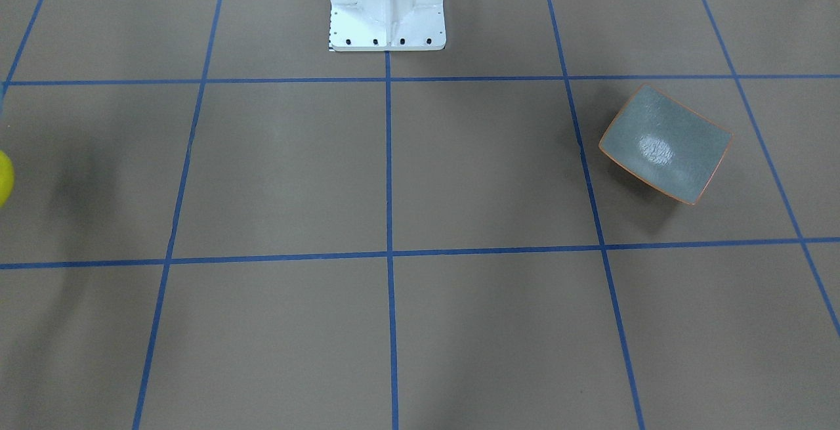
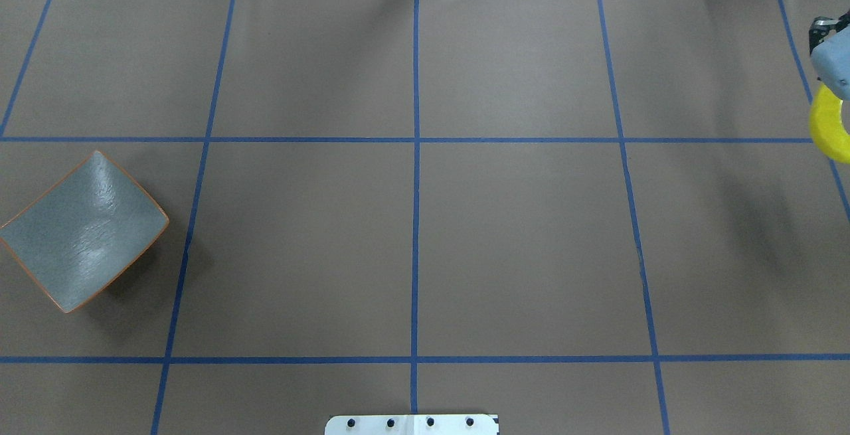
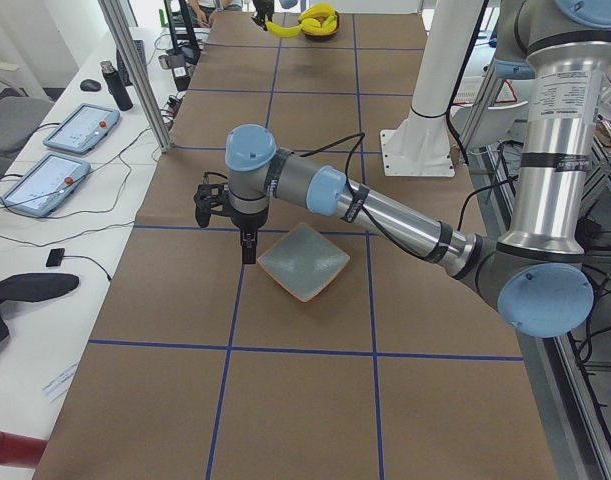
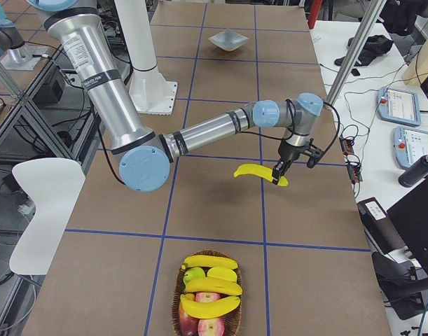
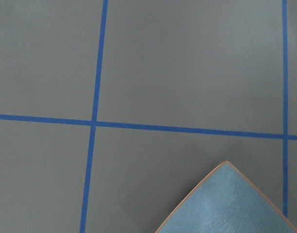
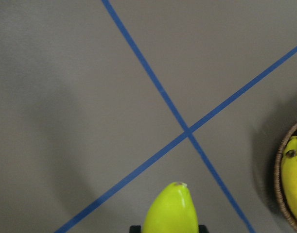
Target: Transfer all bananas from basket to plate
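Note:
My right gripper (image 4: 278,175) is shut on one end of a yellow banana (image 4: 258,172) and holds it in the air above the table, away from the basket (image 4: 177,285). The same banana (image 2: 829,131) shows at the right edge of the overhead view and low in the right wrist view (image 6: 170,209). Three more bananas (image 4: 209,263) lie in the wicker basket. The grey-green plate (image 2: 83,229) with an orange rim sits empty at the table's far end. My left gripper (image 3: 247,248) hangs just beside the plate (image 3: 303,262). I cannot tell whether it is open or shut.
Red and green apples (image 4: 199,323) share the basket with the bananas. The white robot base (image 1: 387,10) stands at mid-table. Blue tape lines grid the brown table. Tablets, cables and bottles lie on the side desks.

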Controlling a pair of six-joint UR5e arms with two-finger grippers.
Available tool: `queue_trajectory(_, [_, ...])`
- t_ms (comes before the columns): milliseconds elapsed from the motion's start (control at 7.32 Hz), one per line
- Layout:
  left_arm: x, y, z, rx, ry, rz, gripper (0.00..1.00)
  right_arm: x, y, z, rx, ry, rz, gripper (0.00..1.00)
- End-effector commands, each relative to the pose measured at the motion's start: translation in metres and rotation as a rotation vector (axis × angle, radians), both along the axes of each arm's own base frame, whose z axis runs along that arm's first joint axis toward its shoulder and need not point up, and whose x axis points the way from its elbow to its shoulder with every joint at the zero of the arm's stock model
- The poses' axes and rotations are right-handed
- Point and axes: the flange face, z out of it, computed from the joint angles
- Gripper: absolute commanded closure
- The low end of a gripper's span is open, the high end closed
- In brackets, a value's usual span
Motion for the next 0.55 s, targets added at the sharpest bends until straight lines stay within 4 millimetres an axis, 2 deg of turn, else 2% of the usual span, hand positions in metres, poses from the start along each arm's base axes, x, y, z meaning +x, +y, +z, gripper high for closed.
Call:
queue_trajectory(0, [0.052,-0.028,-0.055,-0.045,0.051,-0.022,0.00,-0.081,-0.004,-0.087,-0.045,-0.071,0.112,1.00])
queue_trajectory(137, [0.067,-0.033,-0.074,-0.046,0.064,-0.025,0.00,-0.111,0.006,-0.126,-0.076,-0.117,0.163,1.00])
queue_trajectory(273, [0.088,-0.040,-0.102,-0.055,0.082,-0.032,0.01,-0.150,0.015,-0.169,-0.112,-0.145,0.213,1.00])
queue_trajectory(410, [0.112,-0.045,-0.125,-0.083,0.103,-0.041,0.01,-0.180,0.024,-0.212,-0.142,-0.177,0.258,1.00])
